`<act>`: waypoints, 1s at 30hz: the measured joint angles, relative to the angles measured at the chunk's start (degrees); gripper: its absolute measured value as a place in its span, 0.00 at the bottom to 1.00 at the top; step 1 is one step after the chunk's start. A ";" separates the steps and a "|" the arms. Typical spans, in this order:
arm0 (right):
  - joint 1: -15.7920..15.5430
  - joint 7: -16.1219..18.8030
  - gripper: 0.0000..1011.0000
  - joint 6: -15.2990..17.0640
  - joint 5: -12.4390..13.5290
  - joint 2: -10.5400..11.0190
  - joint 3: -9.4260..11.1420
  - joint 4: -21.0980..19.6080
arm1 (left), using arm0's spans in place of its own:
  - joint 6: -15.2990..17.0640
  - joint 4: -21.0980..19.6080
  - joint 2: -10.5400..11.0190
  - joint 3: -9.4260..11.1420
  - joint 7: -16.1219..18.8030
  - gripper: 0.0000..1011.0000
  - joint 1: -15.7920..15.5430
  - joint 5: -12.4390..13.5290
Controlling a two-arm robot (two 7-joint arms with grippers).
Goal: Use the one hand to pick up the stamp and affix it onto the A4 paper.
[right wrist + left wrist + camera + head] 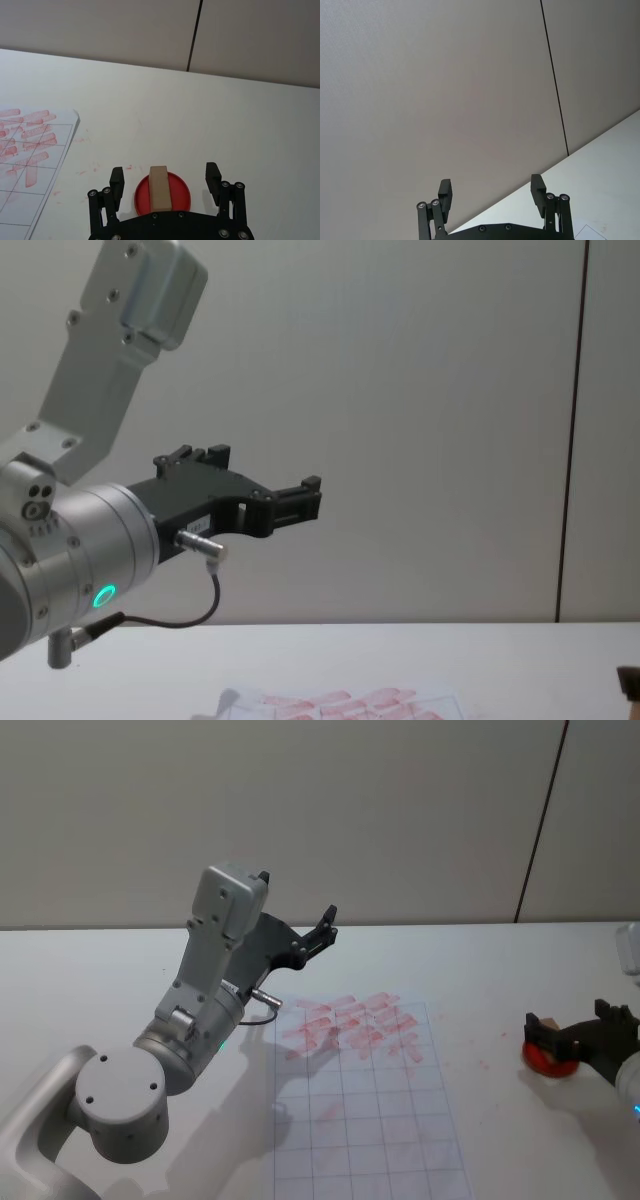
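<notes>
The stamp [159, 187], a light-brown wooden block, stands on a round red ink pad [179, 195] on the white table. My right gripper [164, 176] is open with a finger on each side of the stamp, apart from it. From the head view the stamp [545, 1023] and right gripper [568, 1032] sit at the table's right edge. The A4 paper [370, 1120] lies mid-table with a grid and red-pink marks at its far end; its corner [30, 160] shows left of the pad. My left gripper [296, 898] is raised above the table, open and empty, pointing at the wall.
The raised left arm [200, 990] stands over the table's left part, beside the paper. Part of my right arm shows at the far right edge. Red ink smudges [82, 172] dot the table between paper and pad. A grey wall closes the back.
</notes>
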 joint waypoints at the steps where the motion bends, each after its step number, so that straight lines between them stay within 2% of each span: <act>1: 0.05 0.07 0.99 0.06 -0.01 -0.04 0.00 0.19 | 0.00 0.00 0.00 0.00 0.00 0.99 0.00 0.00; 15: 0.75 1.38 0.99 0.17 0.08 -0.71 0.20 3.28 | 0.00 0.00 0.00 0.00 0.00 0.99 0.00 0.00; 21: 0.93 2.12 0.88 -0.69 -0.22 -0.91 0.19 4.19 | 0.00 0.00 0.00 0.00 0.00 0.99 0.00 0.00; 26: 1.12 2.85 0.73 -1.55 -0.81 -1.11 0.09 5.00 | 0.00 0.00 0.00 0.00 0.00 0.99 0.00 0.00; 27: 1.15 2.90 0.68 -1.61 -0.88 -1.13 0.09 5.11 | 0.00 0.00 0.00 0.00 0.00 0.99 0.00 0.00; 30: 1.22 3.00 0.62 -1.76 -1.10 -1.21 0.07 5.31 | 0.00 0.00 0.00 0.00 0.00 0.99 0.00 0.00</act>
